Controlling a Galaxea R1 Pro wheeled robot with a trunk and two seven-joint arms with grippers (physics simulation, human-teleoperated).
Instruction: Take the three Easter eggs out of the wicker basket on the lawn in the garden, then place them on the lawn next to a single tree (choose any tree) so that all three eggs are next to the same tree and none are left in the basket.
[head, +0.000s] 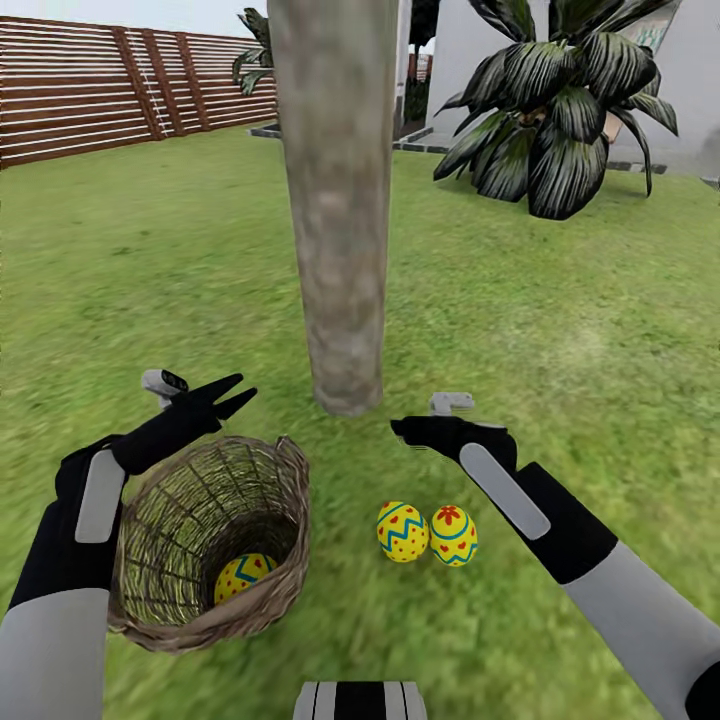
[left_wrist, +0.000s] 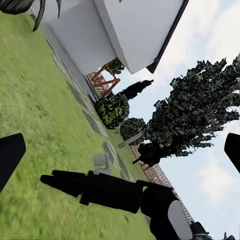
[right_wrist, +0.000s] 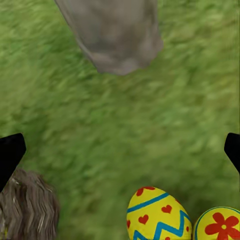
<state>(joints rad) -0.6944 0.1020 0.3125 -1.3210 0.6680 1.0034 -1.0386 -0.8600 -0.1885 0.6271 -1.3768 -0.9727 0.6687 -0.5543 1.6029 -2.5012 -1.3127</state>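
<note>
Reaching into the wicker basket (head: 215, 550) at lower left for the last egg (head: 243, 577) risks tipping it, since the braided rim crowds the spread, empty left gripper (head: 237, 393). Two eggs (head: 403, 531) lie at lower centre near the tree (head: 335, 200). The right gripper (head: 405, 428), also spread and empty, has open lawn (head: 560, 340) around it.

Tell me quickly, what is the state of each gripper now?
Left gripper: open, holding nothing.
Right gripper: open, holding nothing.
</note>
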